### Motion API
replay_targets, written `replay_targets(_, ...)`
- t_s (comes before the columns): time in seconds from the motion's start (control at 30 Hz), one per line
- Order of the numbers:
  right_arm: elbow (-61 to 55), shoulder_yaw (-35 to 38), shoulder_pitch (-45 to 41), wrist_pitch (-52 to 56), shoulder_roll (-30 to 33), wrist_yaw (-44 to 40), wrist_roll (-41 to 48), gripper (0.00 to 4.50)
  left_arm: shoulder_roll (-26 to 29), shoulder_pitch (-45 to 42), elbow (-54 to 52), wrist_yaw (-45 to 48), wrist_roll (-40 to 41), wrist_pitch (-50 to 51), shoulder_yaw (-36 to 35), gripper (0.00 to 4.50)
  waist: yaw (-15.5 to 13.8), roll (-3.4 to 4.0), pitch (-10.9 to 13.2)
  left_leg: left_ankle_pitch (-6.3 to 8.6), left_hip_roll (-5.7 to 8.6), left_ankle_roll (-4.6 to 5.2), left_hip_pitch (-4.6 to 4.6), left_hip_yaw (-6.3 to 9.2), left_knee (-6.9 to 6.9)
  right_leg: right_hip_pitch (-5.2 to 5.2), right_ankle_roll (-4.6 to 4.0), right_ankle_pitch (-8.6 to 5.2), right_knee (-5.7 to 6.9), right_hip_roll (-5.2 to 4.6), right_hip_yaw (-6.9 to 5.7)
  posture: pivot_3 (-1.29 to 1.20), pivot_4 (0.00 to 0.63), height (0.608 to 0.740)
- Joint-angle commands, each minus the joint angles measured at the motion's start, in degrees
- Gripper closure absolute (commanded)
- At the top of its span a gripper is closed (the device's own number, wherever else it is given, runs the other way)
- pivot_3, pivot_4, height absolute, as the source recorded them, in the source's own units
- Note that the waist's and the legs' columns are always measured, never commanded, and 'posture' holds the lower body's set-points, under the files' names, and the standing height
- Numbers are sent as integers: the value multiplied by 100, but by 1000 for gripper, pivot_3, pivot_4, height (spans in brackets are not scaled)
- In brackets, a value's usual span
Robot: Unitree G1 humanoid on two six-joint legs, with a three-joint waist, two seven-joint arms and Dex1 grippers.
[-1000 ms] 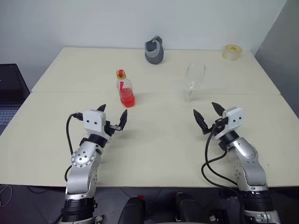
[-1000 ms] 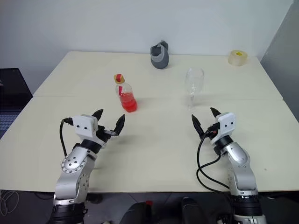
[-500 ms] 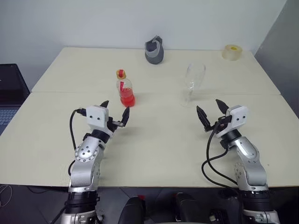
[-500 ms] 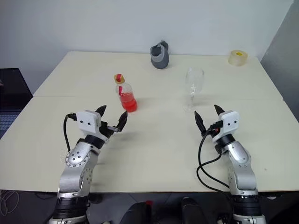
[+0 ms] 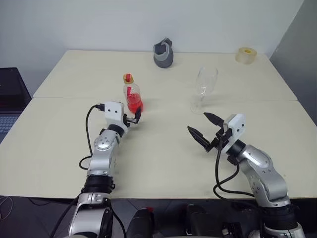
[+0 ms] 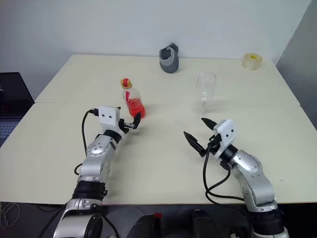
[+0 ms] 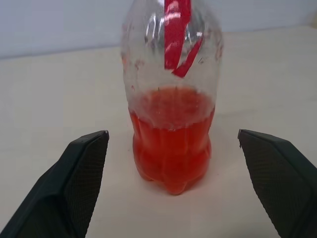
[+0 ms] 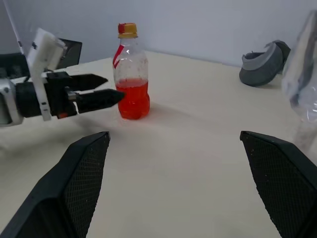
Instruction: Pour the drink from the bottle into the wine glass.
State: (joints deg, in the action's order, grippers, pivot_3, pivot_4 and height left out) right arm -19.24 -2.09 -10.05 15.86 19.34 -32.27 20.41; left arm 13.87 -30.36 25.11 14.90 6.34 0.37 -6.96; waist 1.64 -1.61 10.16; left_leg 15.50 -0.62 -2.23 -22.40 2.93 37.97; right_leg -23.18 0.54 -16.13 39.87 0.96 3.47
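The left gripper [image 5: 132, 118] stands wide open and holds nothing; in its wrist view the two fingers [image 7: 74, 178] flank the bottle [image 7: 171, 99] with bare table on either side, so the bottle sits between them but untouched, just ahead of the tips. The bottle stands upright, capped in yellow and red, with the drink [image 7: 171, 139] filling roughly its lower third. The right gripper [image 5: 204, 130] is also spread wide and empty, hovering over the table [image 5: 163, 163] nearer the robot than the bottle and off to the bottle's right, pointing across toward it. The glass [image 5: 204, 89] stands upright to the right of the bottle, well apart from it and a little beyond the right gripper. A grey shoe [image 5: 163, 54] sits behind the bottle near the far edge, and a tape roll [image 5: 245, 55] lies far off to the bottle's right at the back corner. The risks as I judge them: the bottle is small and light, so a finger arriving off-centre could nudge or topple it before the grip closes; squeezing the soft plastic hard could deform it. The cap looks to be on, so nothing will pour until it is off. The right arm's swing could also clip the tall, top-heavy glass.
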Motion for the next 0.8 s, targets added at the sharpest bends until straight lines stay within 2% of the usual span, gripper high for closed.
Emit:
replay_targets(0.03,-274,71,-44,38,17,23,92,0,-7,-454,540,105,5,-338,-1,20,0,0,0,0,0,0,-2,1,0,0,0,0,0,0,-1,0,150,740)
replay_targets(0.37,-386,40,-91,215,-25,71,132,0,-154,-1383,2088,-89,16,-915,-122,20,0,-1,1,0,2,0,-6,5,2,-2,0,0,0,-1,-6,0,150,740)
replay_targets(0.8,-459,-307,-350,619,230,-536,417,0,-109,-2262,3598,75,72,-1257,-344,20,0,-2,1,-1,4,0,-32,19,14,-4,0,0,-3,-3,-86,0,150,740)
